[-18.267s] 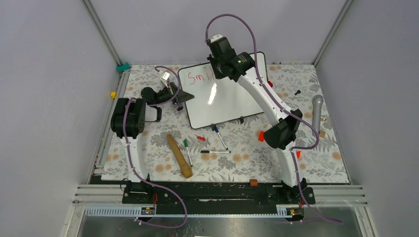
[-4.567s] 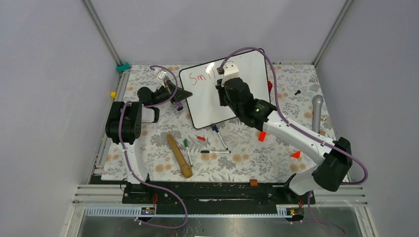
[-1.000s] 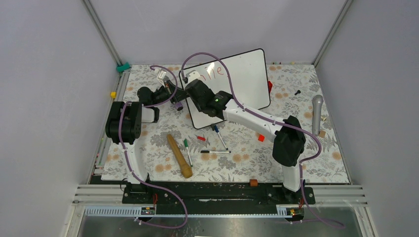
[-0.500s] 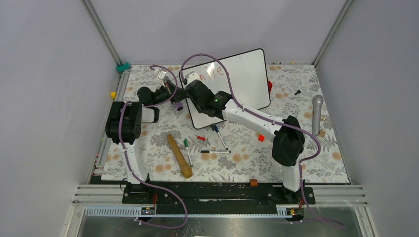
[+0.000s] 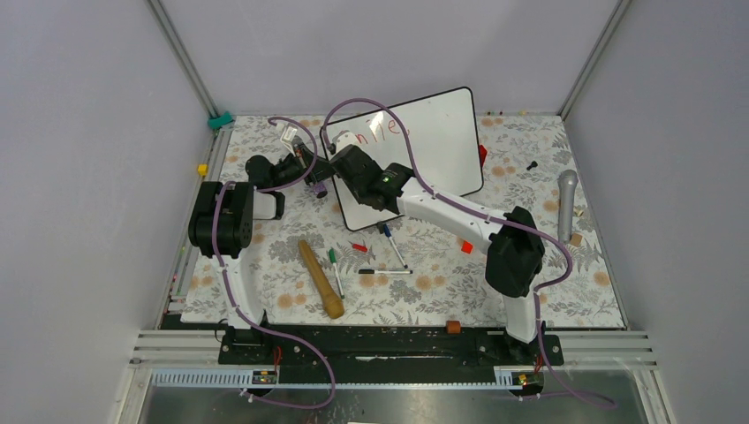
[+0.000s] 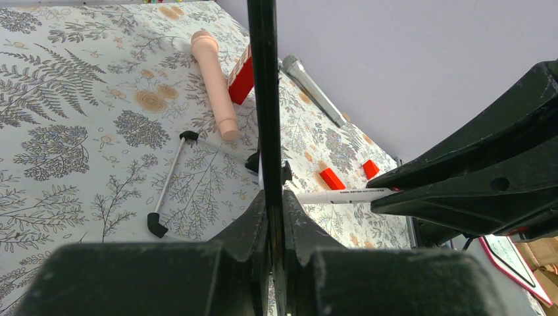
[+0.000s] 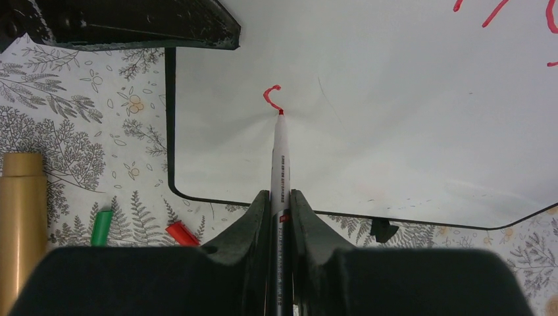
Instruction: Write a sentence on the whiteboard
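Whiteboard [image 5: 442, 141] frame's pinched tight in my left pincer [image 6: 270, 204], far-middle of the surface [image 5: 424, 296]; right pincer [image 7: 281, 197] clamps a marker [image 7: 280, 155], tip touching the board at a red squiggle [image 7: 272, 95], rest of the sentence [image 5: 382, 129] further up.

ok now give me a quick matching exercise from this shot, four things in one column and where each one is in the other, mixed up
Column one
1. white marker pen with a red tip
2. tan wooden club-shaped stick
3. grey metal microphone
4. large glossy white whiteboard with a thin black frame

Column two
A. lying near the right edge of the floral table cover
B. edge clamped in the shut left gripper
C. held in the shut right gripper, tip at a small red stroke
D. lying on the cover, nearer the arm bases than the board

Pairs: 1-C, 2-D, 3-A, 4-B
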You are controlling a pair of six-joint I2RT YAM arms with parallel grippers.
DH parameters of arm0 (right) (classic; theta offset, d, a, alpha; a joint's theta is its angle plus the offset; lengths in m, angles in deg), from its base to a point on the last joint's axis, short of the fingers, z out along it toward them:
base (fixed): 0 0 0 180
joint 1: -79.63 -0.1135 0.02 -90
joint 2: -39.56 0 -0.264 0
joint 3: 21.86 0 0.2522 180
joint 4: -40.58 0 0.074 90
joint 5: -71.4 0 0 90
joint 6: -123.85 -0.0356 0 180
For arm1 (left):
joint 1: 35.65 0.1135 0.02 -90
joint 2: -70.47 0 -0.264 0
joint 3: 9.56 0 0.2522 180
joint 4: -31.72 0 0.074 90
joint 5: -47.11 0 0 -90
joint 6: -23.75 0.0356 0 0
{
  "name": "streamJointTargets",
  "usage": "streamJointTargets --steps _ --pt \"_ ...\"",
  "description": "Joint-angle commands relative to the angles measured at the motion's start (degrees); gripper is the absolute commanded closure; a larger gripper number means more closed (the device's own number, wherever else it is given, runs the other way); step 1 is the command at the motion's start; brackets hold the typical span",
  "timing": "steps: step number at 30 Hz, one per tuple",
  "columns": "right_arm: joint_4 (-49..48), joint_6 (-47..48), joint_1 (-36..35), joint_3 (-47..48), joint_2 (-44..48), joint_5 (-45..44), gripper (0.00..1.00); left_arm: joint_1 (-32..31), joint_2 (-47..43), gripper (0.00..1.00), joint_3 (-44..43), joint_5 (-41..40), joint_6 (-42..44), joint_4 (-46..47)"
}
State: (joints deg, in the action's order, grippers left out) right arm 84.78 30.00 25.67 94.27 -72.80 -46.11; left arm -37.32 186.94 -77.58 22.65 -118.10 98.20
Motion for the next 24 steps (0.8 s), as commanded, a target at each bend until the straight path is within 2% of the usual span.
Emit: streamJointTargets --steps 1,24 --pt "0.92 0.79 -0.45 1.61 -0.01 -2.64 1.0 -0.35 -0.58 1.0 0.22 5.74 6.68 4.47" --pt "1.96 0.05 -0.63 2.76 -0.97 5.39 1.0 -0.35 -0.49 1.0 0.21 5.75 6.7 4.46"
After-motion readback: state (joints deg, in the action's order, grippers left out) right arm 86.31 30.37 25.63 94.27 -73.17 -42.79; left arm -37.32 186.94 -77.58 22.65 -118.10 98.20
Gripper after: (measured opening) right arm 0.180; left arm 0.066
